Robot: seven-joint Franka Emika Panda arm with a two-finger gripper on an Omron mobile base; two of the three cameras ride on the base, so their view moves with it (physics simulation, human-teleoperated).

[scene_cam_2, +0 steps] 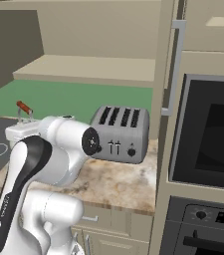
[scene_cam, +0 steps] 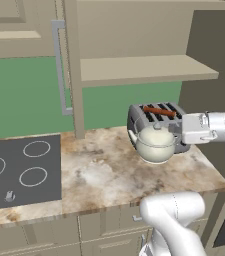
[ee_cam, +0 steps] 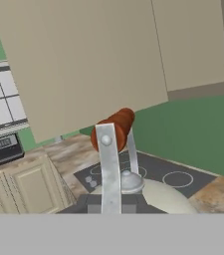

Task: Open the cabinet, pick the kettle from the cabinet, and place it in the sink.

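The cream-white kettle (scene_cam: 155, 145) hangs high above the marble counter, in front of the toaster. My gripper (scene_cam: 177, 129) reaches in from the right and is shut on the side of its wire handle, below the reddish-brown wooden bar (scene_cam: 159, 111). In the hand view the bar (ee_cam: 112, 128) rises above the lid knob (ee_cam: 131, 182), and the gripper (ee_cam: 108, 204) clamps the wire at the bottom. The cabinet (scene_cam: 144, 70) stands open, with bare shelves and its door edge-on (scene_cam: 71, 65). The sink is out of view.
A grey toaster (scene_cam_2: 118, 133) stands on the counter right behind the kettle. The black cooktop (scene_cam: 19, 170) lies to the left. A built-in oven column (scene_cam_2: 208, 134) closes off the right end. The open door's silver handle (scene_cam: 59, 65) juts out over the counter.
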